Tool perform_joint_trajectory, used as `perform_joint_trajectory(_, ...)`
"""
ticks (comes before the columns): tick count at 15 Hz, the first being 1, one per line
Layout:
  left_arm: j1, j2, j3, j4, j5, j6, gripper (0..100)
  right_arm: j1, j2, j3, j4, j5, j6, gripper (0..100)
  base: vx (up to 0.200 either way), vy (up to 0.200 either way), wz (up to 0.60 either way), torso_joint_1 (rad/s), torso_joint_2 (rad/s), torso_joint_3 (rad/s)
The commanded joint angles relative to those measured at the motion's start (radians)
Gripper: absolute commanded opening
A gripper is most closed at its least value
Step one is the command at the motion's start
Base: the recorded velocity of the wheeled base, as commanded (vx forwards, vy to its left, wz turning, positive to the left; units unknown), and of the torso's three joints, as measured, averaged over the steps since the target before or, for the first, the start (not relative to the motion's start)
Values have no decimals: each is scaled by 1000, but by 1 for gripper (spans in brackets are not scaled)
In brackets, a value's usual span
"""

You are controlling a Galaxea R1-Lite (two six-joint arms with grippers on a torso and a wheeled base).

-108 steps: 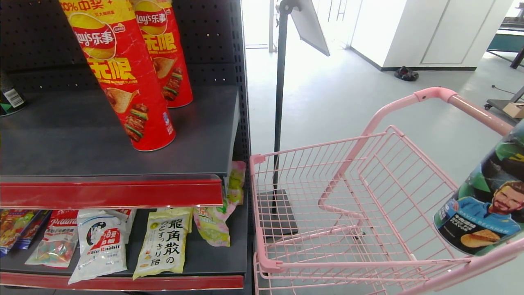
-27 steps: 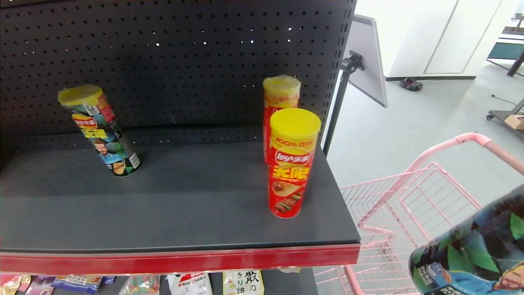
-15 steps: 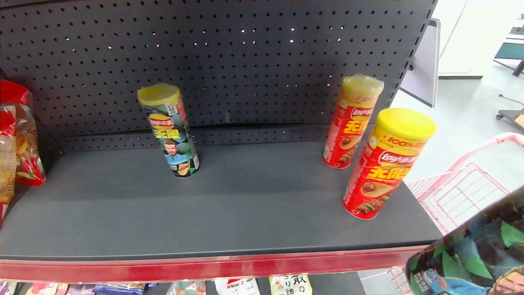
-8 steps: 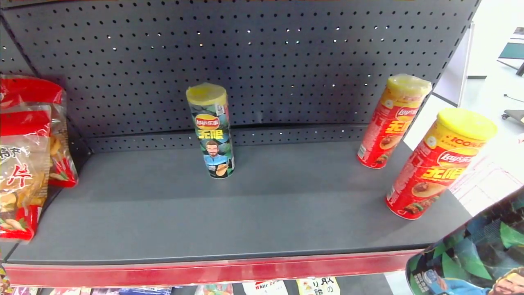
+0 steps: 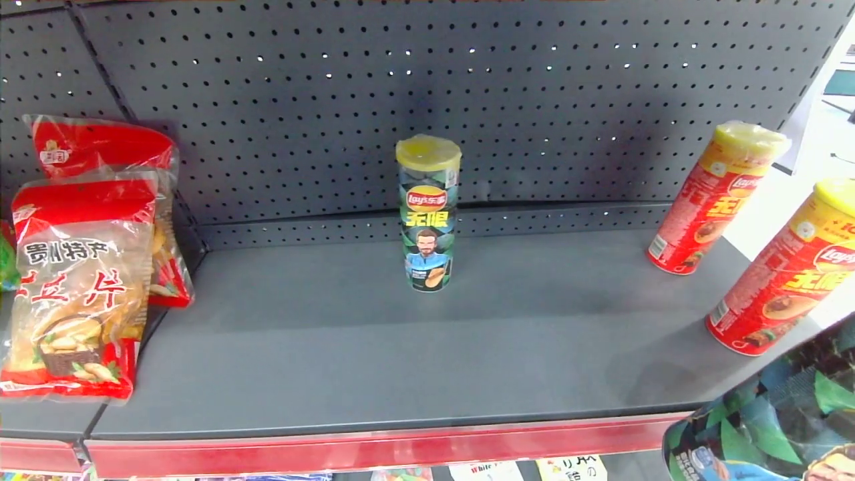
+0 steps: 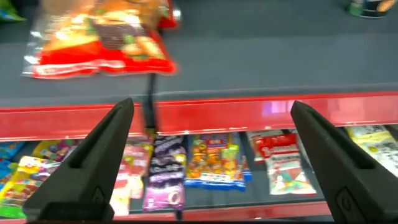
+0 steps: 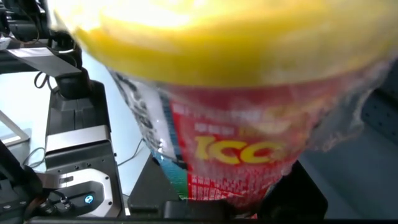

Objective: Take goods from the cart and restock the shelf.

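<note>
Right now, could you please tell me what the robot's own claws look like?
The left claw has two dark grey, wedge-shaped fingers tapering to blunt tips, each with a small round embossed mark near its base. The right claw's visible parts, either side of the chip canister, are black as well.

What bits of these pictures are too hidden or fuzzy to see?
Head view: held chip can, cut off by the bottom right corner; its top is out of frame.
Head view: nearer red chip can, cut by the right edge.
Head view: lower-shelf packets, mostly hidden behind the shelf's red strip.
Right wrist view: the held chip can is so close that its print blurs.
</note>
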Motion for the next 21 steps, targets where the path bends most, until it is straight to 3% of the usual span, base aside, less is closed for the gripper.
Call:
perform_joint_trajectory(1,0,1,0,0,0,4,100,-1,-4,11,-2,-1,0,0,0,0,0,0,0,0)
perform_joint_trajectory(21,0,1,0,0,0,5,100,1,-114,88,-1,-5,1,0,0,0,0,0,0,0)
